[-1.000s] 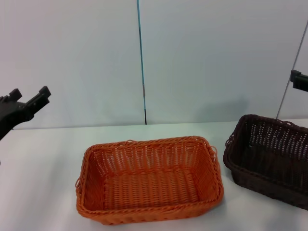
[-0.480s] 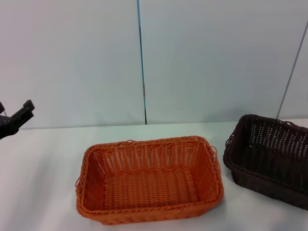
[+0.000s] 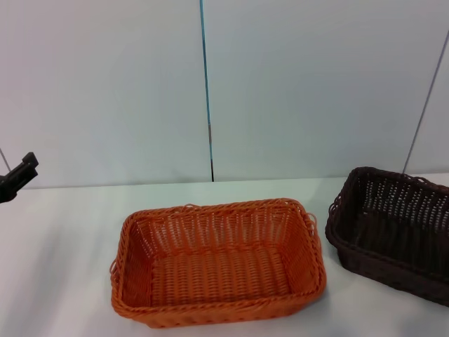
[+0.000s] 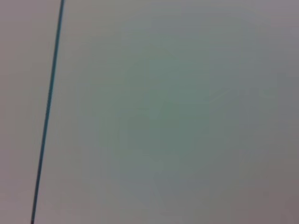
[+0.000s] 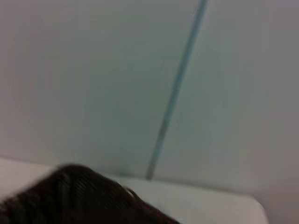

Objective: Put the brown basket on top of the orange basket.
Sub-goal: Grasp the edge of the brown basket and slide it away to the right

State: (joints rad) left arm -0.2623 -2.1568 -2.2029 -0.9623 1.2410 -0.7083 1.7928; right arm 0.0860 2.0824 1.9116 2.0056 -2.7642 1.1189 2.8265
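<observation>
The orange basket (image 3: 217,263) stands empty on the white table in the middle of the head view. The brown basket (image 3: 393,228) stands empty to its right, apart from it and cut off by the picture's right edge. Its dark rim also shows in the right wrist view (image 5: 79,196). Only a tip of my left gripper (image 3: 19,174) shows at the far left edge, raised above the table and well away from both baskets. My right gripper is out of view. The left wrist view shows only the wall.
The white table (image 3: 63,246) runs back to a pale wall (image 3: 302,84) with a thin blue vertical seam (image 3: 206,84). A thin grey line (image 3: 426,98) slants down the wall behind the brown basket.
My left gripper has drawn back to the left, nearly out of the head view. My right gripper, seen at the right edge one second ago, has left the view. The baskets have not moved.
</observation>
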